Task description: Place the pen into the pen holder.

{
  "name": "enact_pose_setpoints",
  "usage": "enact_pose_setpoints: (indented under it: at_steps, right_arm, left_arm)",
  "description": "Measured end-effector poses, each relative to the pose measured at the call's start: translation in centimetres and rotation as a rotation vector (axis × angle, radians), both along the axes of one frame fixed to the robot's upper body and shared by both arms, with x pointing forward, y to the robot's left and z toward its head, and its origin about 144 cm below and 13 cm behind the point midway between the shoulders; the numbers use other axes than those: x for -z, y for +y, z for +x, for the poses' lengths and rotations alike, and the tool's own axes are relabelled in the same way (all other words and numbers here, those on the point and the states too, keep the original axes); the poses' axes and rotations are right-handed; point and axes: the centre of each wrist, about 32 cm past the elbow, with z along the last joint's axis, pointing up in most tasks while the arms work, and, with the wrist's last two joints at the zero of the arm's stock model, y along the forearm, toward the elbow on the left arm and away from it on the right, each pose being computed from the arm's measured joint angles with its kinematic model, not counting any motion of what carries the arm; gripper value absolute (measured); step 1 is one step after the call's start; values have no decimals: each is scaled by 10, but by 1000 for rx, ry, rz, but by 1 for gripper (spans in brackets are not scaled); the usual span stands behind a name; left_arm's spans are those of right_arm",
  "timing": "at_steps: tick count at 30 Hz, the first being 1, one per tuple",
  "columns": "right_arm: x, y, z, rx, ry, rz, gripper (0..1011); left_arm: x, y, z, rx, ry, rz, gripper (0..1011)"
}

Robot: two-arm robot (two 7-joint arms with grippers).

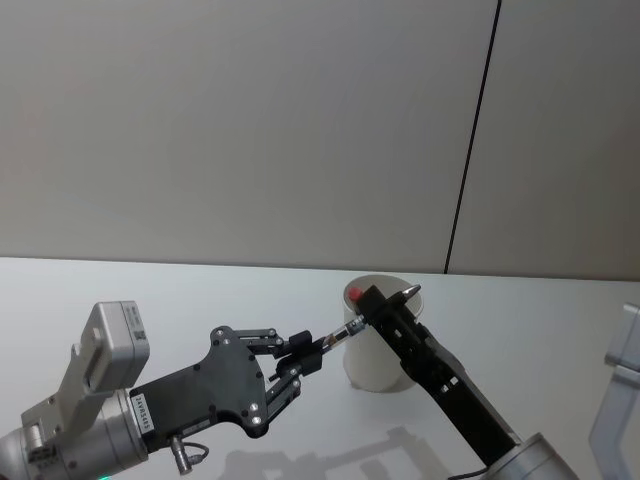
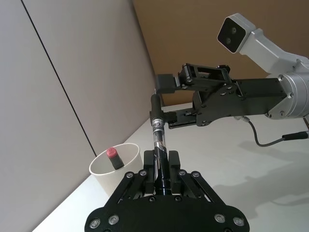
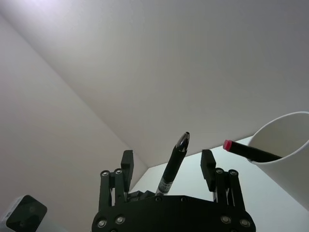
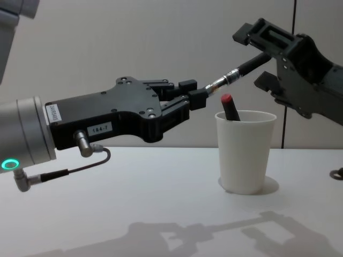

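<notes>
A black pen (image 4: 236,72) with a clear middle section hangs slanted in the air above the table. My left gripper (image 4: 198,96) is shut on its lower end. Its upper end lies between the fingers of my right gripper (image 4: 253,58), which stand open on either side without touching it, as the right wrist view shows around the pen (image 3: 175,162). The pen holder (image 4: 246,155), a white paper cup, stands upright on the table just below the right gripper. A red-capped marker (image 4: 229,106) leans inside it.
The white table (image 1: 150,300) runs back to a plain grey wall with a dark vertical seam (image 1: 470,140). A pale grey part (image 1: 620,390) shows at the right edge of the head view.
</notes>
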Motion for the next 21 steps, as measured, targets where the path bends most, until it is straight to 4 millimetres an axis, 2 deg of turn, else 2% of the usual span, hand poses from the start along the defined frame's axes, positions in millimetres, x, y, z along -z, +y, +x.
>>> enact_pose_setpoints:
  at_steps: [2,4,5,10,11,14,15,17,18,21]
  right_arm:
    - [0,1,0,1,0,0,870]
    - [0,1,1,2,1,0,783]
    - [0,1,1,3,0,0,783]
    - [0,2,1,4,1,-1,628]
    - [0,2,1,5,1,-1,566]
    - [0,3,2,6,1,-2,506]
    - [0,3,2,6,1,-2,444]
    - [-1,3,2,6,1,-2,412]
    - [-1,3,2,7,1,-2,342]
    - [-1,3,2,7,1,-2,284]
  left_arm:
    - [0,0,0,0,0,0,189]
    - [0,0,0,0,0,0,189]
    - [0,0,0,0,0,0,188]
    - [0,0,0,0,0,0,188]
    - [0,0,0,0,0,0,189]
    - [0,0,0,0,0,0,189]
    - [0,0,0,0,0,0,188]
    - [0,0,0,0,0,0,189]
    - [0,0,0,0,0,0,189]
    - [0,0,0,0,0,0,188]
